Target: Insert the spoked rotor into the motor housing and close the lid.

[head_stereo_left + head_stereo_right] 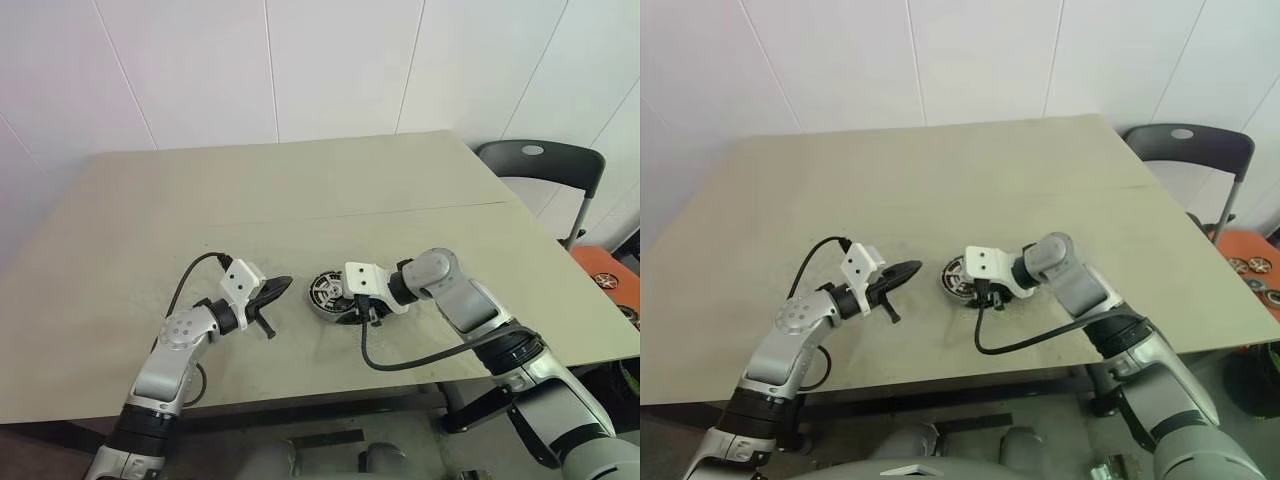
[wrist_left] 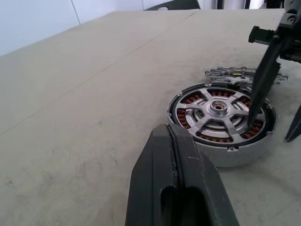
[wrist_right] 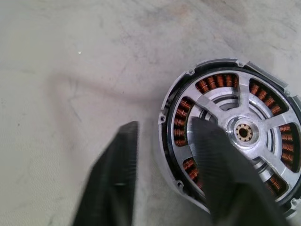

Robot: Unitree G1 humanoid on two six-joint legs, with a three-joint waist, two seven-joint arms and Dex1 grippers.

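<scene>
Spoked rotor point(image 3: 244, 132) in motor housing point(image 3: 175, 96), right fingers point(image 3: 214, 160) parted, seemingly straddling rim

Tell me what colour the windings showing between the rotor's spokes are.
Copper-orange, seen between the silver spokes of the spoked rotor; the right wrist view shows it best.

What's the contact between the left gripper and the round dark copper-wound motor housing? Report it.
Apart: the left eye view shows bare table between the shut left gripper and the motor housing.
</scene>
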